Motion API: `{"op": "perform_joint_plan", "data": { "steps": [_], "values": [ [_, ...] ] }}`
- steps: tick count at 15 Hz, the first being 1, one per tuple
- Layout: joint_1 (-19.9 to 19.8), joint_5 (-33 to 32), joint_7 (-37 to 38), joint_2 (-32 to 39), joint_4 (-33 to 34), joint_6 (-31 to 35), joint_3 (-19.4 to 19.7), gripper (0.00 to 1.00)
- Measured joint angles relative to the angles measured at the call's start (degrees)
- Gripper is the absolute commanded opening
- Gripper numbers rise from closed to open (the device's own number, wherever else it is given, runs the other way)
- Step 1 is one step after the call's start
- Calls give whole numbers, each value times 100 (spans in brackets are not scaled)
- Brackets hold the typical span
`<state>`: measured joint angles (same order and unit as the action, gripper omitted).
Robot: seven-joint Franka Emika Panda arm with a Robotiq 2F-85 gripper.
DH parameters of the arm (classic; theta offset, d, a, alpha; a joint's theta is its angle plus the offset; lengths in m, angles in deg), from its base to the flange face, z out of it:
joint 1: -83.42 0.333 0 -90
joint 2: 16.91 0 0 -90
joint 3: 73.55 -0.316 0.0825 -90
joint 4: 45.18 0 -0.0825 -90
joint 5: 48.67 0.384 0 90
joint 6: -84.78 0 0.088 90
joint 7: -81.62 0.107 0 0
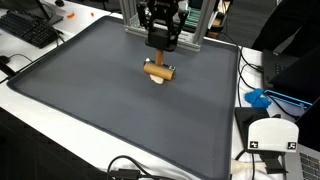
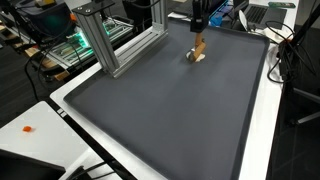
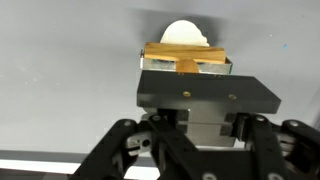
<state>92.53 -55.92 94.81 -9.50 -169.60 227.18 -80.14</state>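
Gripper (image 1: 161, 50) hangs over the grey counter (image 1: 90, 100), its jaws seemingly pinching the stem of a wooden piece (image 1: 158, 71), white dome (image 3: 185, 33) beyond.

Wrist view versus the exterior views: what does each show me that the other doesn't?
Only the wrist view: the wooden piece up close, with a crossbar at its lower end, framed by the gripper. Whether the fingers clamp it is unclear.
Only the exterior views: the full outline of the grey mat, the aluminium frame, a keyboard and a white labelled box beside the mat.
Both: the gripper right over the wooden piece, with a pale rounded lump under it, on the mat.
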Motion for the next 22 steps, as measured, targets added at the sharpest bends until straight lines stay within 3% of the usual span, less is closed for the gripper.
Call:
{"op": "perform_joint_plan", "data": {
  "steps": [16, 22],
  "values": [
    [27, -2, -16, -265, -268, -658, -72, 35],
    [71, -101, -415, -322, -114, -608, -155, 35]
  ]
}}
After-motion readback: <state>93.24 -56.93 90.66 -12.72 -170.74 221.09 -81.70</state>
